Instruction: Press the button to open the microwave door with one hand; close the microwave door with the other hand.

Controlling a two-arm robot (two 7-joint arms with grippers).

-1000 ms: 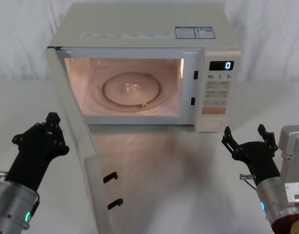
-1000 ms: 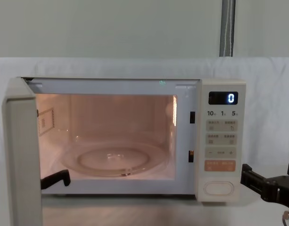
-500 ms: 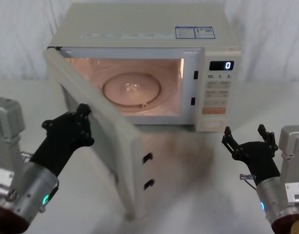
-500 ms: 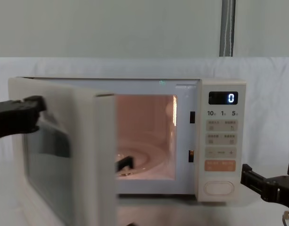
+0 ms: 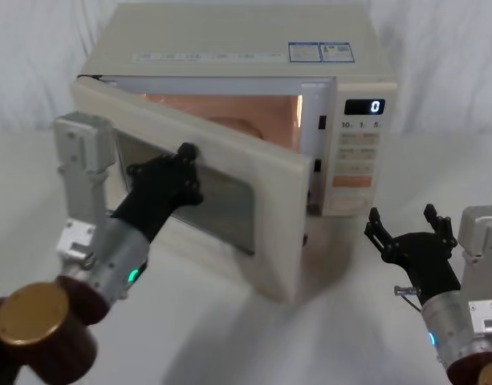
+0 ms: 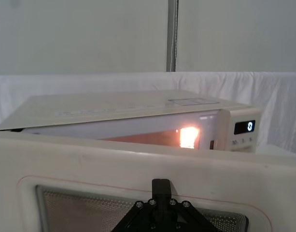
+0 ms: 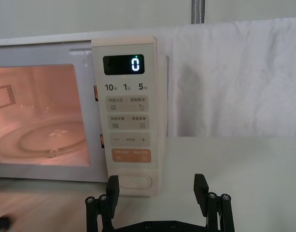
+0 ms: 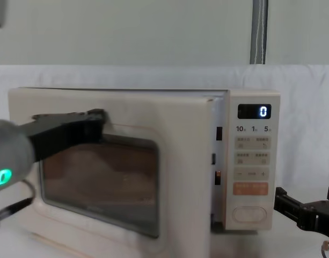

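Microwave door part-way shut, left gripper on its outer face.

The microwave (image 5: 237,56) stood at the back of the white table (image 5: 229,337), cavity lit, display reading 0. The microwave door (image 5: 266,172) hung ajar on its left hinge, free edge just short of the control panel. The left gripper (image 5: 185,156) was pressed against the door's frame just above the window; whether its fingers were spread or closed, cannot tell. The right gripper (image 5: 410,224) hovered low above the table, right of the panel, fingers wide apart and holding nothing. The button (image 7: 135,182) sat at the panel's bottom, untouched, just ahead of the right gripper.
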